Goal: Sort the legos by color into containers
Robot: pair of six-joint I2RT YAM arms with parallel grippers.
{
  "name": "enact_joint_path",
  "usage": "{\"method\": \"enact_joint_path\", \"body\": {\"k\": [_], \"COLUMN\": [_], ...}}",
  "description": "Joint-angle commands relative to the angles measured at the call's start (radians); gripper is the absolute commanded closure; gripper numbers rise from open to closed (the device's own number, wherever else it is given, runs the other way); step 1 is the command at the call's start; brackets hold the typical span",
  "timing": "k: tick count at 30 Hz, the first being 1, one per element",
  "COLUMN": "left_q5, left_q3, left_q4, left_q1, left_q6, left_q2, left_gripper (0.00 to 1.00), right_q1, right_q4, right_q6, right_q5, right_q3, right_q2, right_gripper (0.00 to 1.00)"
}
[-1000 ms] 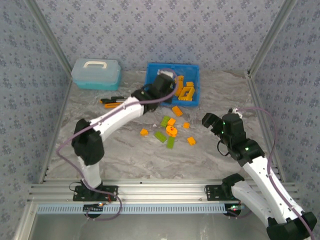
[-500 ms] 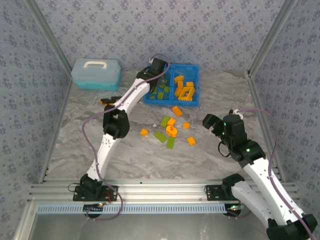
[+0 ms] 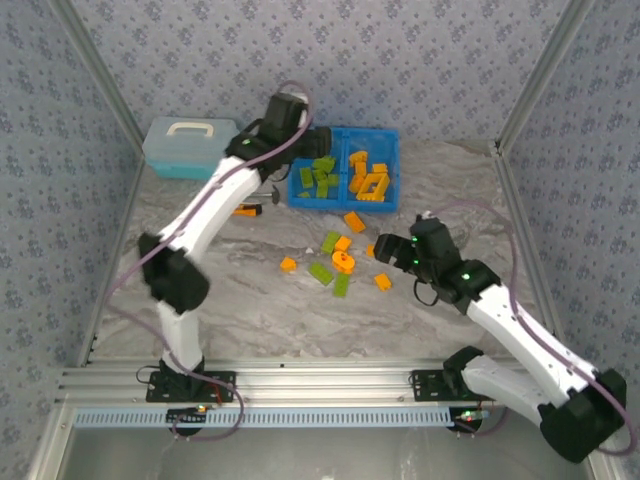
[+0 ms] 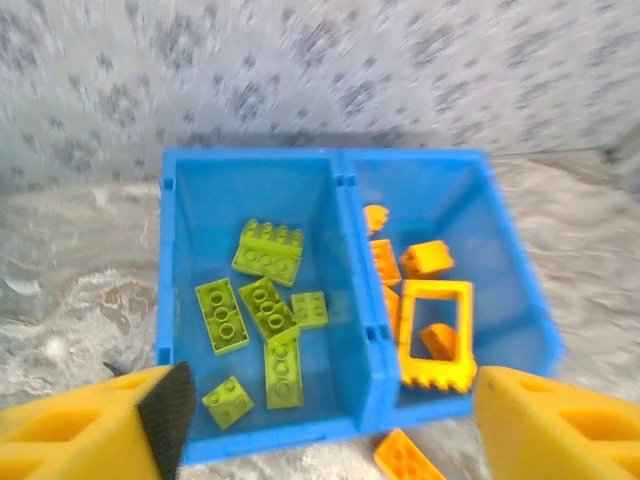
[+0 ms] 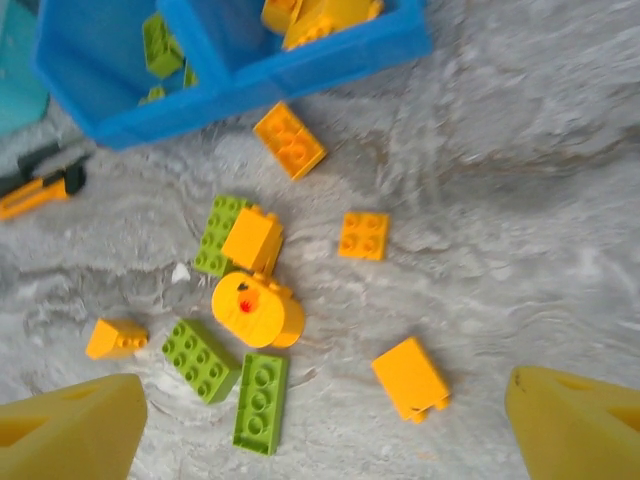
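You are roughly halfway: green legos [image 4: 265,300] sit in one compartment [image 4: 190,200] of the blue bin [image 4: 250,157], orange legos [image 4: 435,320] in the other, some nine mixed bricks [image 5: 257,308] lie loose on the worktop [image 5: 520,200], and your left hand [image 4: 325,425] and right hand [image 5: 325,425] hang empty, fingers spread apart.

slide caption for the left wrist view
left jaws open over blue bin, lime legos and orange legos in separate compartments

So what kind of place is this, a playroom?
Probably a robot test booth: a left arm and right arm bolted to a metal rail, patterned walls close around the table, and legos by a blue bin.
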Motion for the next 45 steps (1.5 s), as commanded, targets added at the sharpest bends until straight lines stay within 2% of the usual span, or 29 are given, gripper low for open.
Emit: {"method": "enact_joint_path", "body": {"k": [1,3,6,9,13,18,24,29,31,33,35,41,45], "left_q5": [0.126,0.142,0.143,0.147,0.155,0.138,0.149,0.146,0.144,0.143,0.142,0.127,0.108], "left_q3": [-0.237,-0.385,-0.570,-0.731,-0.890,-0.994,-1.006,-0.998,-0.996,-0.993,-0.993,-0.993,-1.014], "left_q4": [0.088,0.087,0.069,0.059,0.058,0.072,0.104,0.117,0.121,0.121,0.121,0.116,0.150], "left_q1": [-0.004,-0.014,-0.023,-0.024,-0.025,-0.026,-0.025,-0.026,-0.025,-0.026,-0.026,-0.025,-0.025], "left_q6": [0.061,0.096,0.111,0.088,0.057,0.038,0.017,0.031,0.033,0.030,0.027,0.014,-0.007], "left_q2": [-0.191,-0.301,-0.444,-0.574,-0.700,-0.754,-0.721,-0.721,-0.718,-0.713,-0.711,-0.739,-0.784], "left_gripper": [0.14,0.05,0.01,0.01,0.01,0.01,0.01,0.01,0.01,0.01,0.01,0.01,0.01], "right_q1": [0.113,0.178,0.249,0.293,0.305,0.325,0.334,0.341,0.341,0.340,0.337,0.333,0.321], "right_q4": [-0.002,0.005,0.010,0.015,0.035,0.053,0.011,-0.021,-0.018,-0.016,-0.018,-0.054,0.053], "right_q6": [0.057,0.086,0.132,0.169,0.165,0.152,0.189,0.210,0.218,0.227,0.236,0.211,0.054], "right_q5": [0.081,0.096,0.114,0.141,0.114,0.095,0.116,0.137,0.137,0.143,0.157,0.268,0.348], "right_q3": [0.048,0.071,0.106,0.120,0.148,0.202,0.237,0.227,0.217,0.203,0.190,0.212,0.284], "right_q2": [0.118,0.224,0.366,0.471,0.574,0.677,0.761,0.778,0.782,0.770,0.732,0.497,0.405], "right_gripper": [0.07,0.09,0.13,0.15,0.20,0.23,0.41,0.48,0.54,0.65,0.70,0.70,0.69]}}
